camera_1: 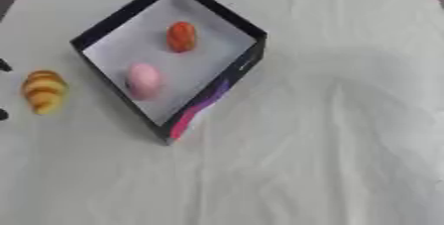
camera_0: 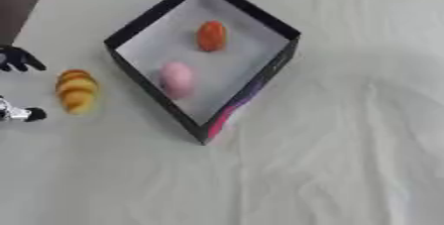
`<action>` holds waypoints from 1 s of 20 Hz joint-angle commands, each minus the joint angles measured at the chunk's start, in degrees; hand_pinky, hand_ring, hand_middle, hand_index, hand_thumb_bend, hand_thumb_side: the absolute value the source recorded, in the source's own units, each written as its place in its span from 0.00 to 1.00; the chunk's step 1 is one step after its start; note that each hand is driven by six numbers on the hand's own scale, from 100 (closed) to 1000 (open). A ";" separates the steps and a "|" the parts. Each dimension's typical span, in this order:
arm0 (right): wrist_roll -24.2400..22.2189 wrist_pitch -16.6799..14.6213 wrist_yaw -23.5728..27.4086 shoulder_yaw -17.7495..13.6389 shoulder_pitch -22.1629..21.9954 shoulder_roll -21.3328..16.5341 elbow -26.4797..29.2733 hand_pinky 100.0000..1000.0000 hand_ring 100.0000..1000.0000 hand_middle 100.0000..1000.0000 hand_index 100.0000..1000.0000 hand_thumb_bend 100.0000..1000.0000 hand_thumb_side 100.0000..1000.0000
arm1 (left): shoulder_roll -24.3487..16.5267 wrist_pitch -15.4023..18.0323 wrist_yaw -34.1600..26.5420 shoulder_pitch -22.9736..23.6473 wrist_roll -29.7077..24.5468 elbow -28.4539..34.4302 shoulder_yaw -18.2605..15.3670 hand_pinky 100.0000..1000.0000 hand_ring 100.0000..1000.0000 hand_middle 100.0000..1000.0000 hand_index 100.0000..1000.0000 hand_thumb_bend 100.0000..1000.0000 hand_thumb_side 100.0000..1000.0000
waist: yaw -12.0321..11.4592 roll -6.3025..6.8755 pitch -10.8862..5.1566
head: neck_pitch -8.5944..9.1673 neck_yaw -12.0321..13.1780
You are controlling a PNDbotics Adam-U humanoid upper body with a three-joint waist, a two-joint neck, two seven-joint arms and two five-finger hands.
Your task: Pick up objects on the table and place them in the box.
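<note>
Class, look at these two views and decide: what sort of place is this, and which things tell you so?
Probably a staged robot test table, not a home: a plain white cloth, one black-walled box holding an orange object and a pink one, and a croissant-like toy by the left hand.

Black-walled box [camera_0: 156,13], open top, pale floor, sits cornerwise on the desk, pink streak on its near outer wall. Inside: an orange oval object [camera_0: 211,35] toward the far side, a pink oval object [camera_0: 177,79] nearer. Outside, left of the box, a ridged yellow-orange croissant-shaped object [camera_0: 76,90] lies on the desk.
</note>
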State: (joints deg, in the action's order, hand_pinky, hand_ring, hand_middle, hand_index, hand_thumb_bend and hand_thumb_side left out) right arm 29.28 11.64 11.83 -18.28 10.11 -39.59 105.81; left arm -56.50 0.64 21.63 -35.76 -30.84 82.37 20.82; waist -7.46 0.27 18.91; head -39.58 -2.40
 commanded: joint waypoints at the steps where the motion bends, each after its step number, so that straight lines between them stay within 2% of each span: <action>1: -0.03 0.02 0.33 -0.22 0.75 -1.29 0.30 0.85 0.79 0.61 0.76 0.00 0.48 | -0.02 -0.39 1.10 -1.98 0.06 -0.55 0.37 0.82 0.82 0.81 0.85 0.47 0.37 | 0.06 0.72 -0.08 | 0.47 0.37; 6: -0.42 0.07 0.52 0.14 1.35 -1.07 0.00 0.85 0.79 0.60 0.76 0.00 0.48 | 3.23 -0.72 4.29 -4.67 0.62 -3.59 1.31 0.82 0.82 0.81 0.85 0.46 0.34 | 0.28 0.76 0.01 | 0.49 0.79; 14: -0.68 0.10 0.70 0.32 1.58 -0.59 -0.35 0.85 0.79 0.59 0.76 0.00 0.50 | 7.34 0.50 7.62 -6.69 1.88 -8.53 1.88 0.81 0.81 0.80 0.84 0.38 0.36 | 0.54 0.72 0.34 | 0.58 1.09; 18: -0.76 0.10 0.84 0.42 1.77 -0.50 -0.37 0.85 0.79 0.59 0.76 0.00 0.50 | 7.85 1.02 7.74 -6.77 2.20 -9.25 1.91 0.79 0.78 0.76 0.77 0.31 0.33 | 0.60 0.74 0.43 | 0.52 1.04; 20: -0.77 0.09 0.92 0.43 1.73 -0.53 -0.37 0.85 0.79 0.59 0.76 0.00 0.50 | 7.78 1.09 7.53 -6.70 2.10 -9.16 1.91 0.78 0.77 0.74 0.73 0.22 0.27 | 0.61 0.76 0.42 | 0.45 1.02</action>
State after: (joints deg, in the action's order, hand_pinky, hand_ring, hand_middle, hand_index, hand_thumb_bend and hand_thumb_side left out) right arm 28.59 11.81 12.42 -17.56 11.37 -38.92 105.03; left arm -47.58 1.54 28.77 -41.87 -28.72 73.28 23.07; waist -7.00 0.30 19.45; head -39.57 -1.54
